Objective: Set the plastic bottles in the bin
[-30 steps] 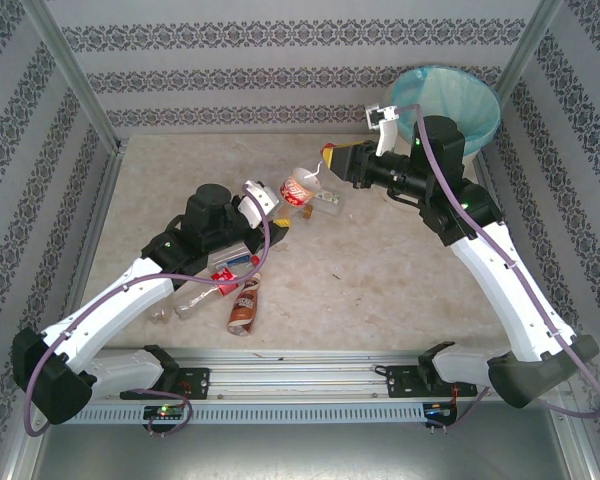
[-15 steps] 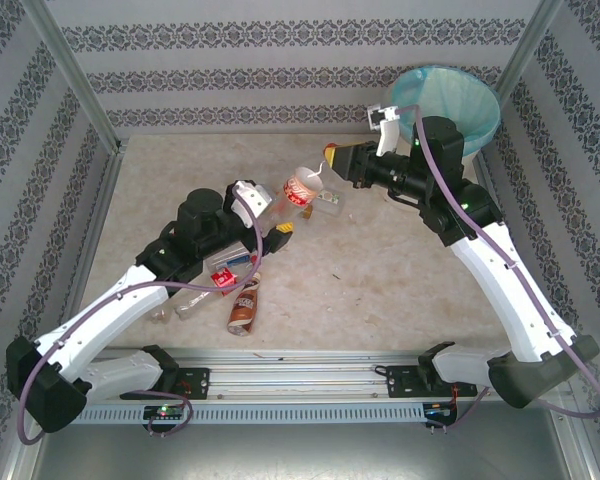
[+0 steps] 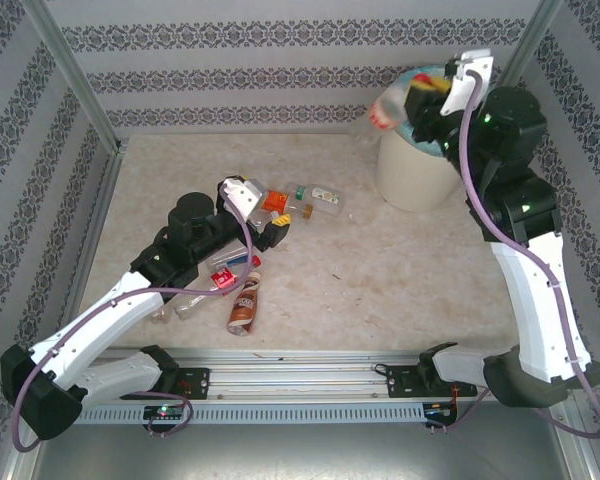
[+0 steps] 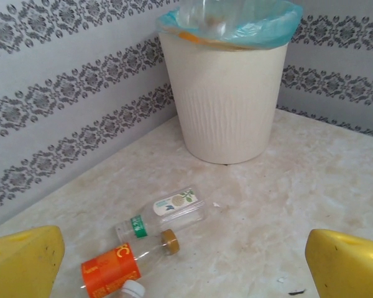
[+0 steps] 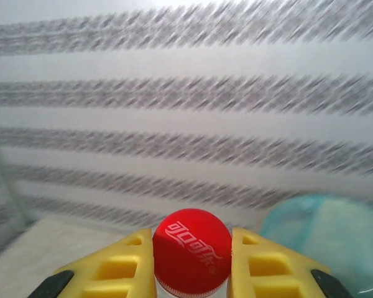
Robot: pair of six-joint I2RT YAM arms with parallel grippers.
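My right gripper is clenched on a red-capped bottle at the rim of the bin; I judge it should be fully over the opening before I let go; my left gripper hangs wide open above loose bottles on the table.

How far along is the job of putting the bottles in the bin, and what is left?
Done: unclear, since the bin hides what it holds. In hand: the right gripper is shut on a red-capped bottle, held at the bin's rim and not yet dropped. The left gripper is open, facing bottles on the table. Left: at least an orange-label bottle, a green-label bottle and a brown bottle.
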